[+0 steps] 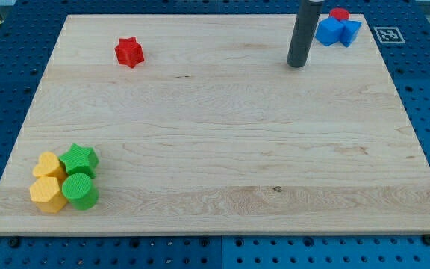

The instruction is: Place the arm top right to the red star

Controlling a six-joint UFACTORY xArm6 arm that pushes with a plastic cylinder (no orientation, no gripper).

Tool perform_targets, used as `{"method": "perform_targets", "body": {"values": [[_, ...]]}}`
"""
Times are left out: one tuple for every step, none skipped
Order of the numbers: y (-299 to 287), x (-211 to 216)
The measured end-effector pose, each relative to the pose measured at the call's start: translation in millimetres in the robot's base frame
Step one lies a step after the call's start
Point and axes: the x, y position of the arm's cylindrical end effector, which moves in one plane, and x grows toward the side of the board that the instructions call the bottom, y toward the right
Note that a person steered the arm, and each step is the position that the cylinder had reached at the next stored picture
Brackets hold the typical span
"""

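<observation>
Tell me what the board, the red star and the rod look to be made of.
Board: pale wood, matte, going by its grain lines and small knots.
Red star: probably plastic, uniform saturated colour, dull sheen; possibly printed, too small to confirm.
Rod ending in my tip: dark, smooth, faint highlight; metal or plastic, can't tell. It stands far right of the star.

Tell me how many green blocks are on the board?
2. Both sit in the cluster at the view's bottom left: the green star above, the green cylinder just below it, beside two yellow blocks. None seems hidden.
</observation>
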Motion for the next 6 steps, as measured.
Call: {"method": "perform_targets", "body": {"values": [[-30.6,0.0],[-88.9,-1.8],[-149.8,-4.0],[-176.1,16.2],[-178.4,-15.0],[-198.8,-62.7]]}}
